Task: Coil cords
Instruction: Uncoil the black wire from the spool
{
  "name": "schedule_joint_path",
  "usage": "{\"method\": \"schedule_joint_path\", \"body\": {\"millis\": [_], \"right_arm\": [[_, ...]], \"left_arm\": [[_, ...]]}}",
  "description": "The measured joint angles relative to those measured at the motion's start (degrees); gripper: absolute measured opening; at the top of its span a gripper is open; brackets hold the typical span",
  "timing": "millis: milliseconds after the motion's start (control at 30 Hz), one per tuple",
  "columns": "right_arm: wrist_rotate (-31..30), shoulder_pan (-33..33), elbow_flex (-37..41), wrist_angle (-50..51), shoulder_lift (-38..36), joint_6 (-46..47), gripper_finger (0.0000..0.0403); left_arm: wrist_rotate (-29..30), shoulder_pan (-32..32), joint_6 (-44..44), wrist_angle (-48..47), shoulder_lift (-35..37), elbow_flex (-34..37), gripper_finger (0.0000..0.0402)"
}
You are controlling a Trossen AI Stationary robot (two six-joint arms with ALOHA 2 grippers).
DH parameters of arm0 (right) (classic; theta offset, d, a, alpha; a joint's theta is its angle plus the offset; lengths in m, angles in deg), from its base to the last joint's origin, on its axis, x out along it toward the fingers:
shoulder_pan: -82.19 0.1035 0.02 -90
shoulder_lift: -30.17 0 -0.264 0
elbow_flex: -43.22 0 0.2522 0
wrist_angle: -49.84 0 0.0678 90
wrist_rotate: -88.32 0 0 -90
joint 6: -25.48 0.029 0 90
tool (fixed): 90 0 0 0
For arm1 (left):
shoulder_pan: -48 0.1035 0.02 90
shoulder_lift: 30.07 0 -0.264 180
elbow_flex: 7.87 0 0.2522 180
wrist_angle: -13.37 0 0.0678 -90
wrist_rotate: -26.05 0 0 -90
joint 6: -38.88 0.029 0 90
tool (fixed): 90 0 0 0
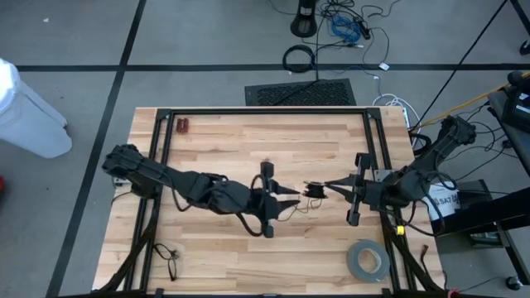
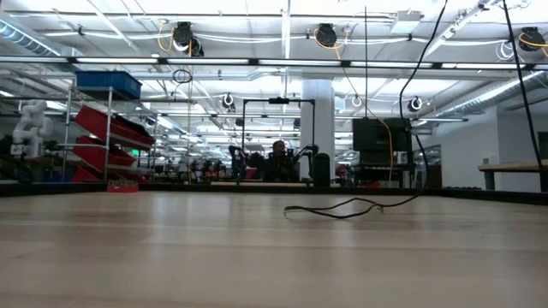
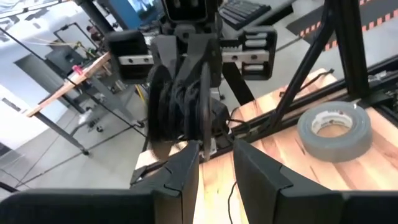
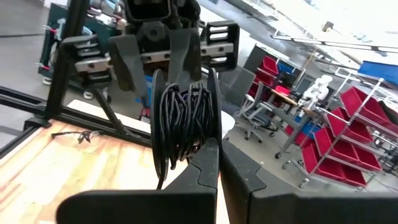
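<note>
Cord (image 1: pixel 315 191): one thin black coiled bundle (strand trailing), left gripper (image 1: pixel 300 195) part open beside it; right gripper (image 1: pixel 329 185) clenched on it.

A: Thin black cord bundle (image 4: pixel 185 121): its lower part hides behind the right gripper's dark fingers (image 4: pixel 208 163).
B: From above the bundle's too small to count loops; small dark wiry object (image 1: pixel 168 258) unidentifiable.

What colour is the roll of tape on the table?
Grey, with a white inner core; the tape roll shows best in the left wrist view.
</note>
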Motion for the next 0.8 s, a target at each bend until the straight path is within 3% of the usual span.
{"method": "schedule_joint_path", "body": {"millis": [600, 800], "right_arm": [[-0.02, -1.57, 0.00, 2.06, 0.69, 2.01, 0.0000], [-0.02, -1.57, 0.00, 2.02, 0.72, 2.01, 0.0000]], "left_arm": [[0.74, 0.62, -0.29, 3.24, -1.97, 0.00, 0.0107], [0.67, 0.59, -0.41, 3.34, -1.97, 0.00, 0.0090]]}}
